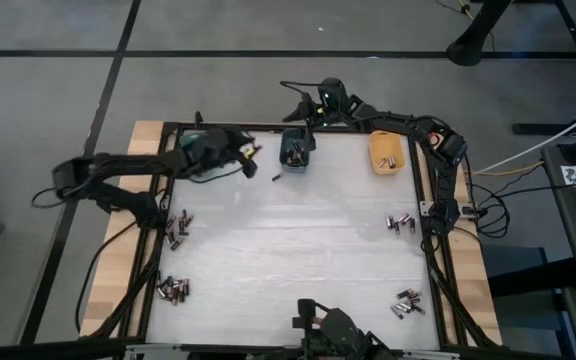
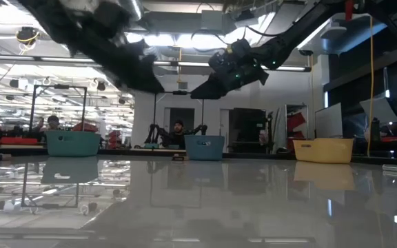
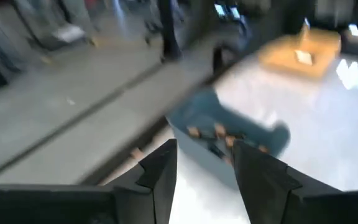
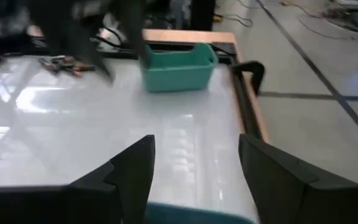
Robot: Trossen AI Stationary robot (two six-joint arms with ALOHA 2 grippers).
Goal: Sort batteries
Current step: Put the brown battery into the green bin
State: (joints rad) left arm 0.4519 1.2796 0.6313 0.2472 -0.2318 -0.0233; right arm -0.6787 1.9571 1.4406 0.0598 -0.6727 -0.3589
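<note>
Batteries lie in small heaps on the white table: two near the left edge (image 1: 176, 228) (image 1: 172, 290) and two near the right edge (image 1: 399, 222) (image 1: 406, 303). One battery (image 1: 275, 178) lies alone by the blue bin (image 1: 296, 150), which holds several batteries (image 3: 219, 134). A teal bin (image 4: 178, 65) and an orange bin (image 1: 385, 152) stand along the far edge. My left gripper (image 3: 204, 149) hovers open between the teal and blue bins, nothing between its fingers. My right gripper (image 4: 194, 146) hangs open above the blue bin's far side.
A black frame (image 1: 430, 190) rims the table, with wooden board (image 1: 118, 260) outside it. A dark mount (image 1: 333, 330) sits at the near edge. People and more arms show in the room beyond the far edge (image 2: 178, 131). The table's middle (image 1: 288, 240) is bare.
</note>
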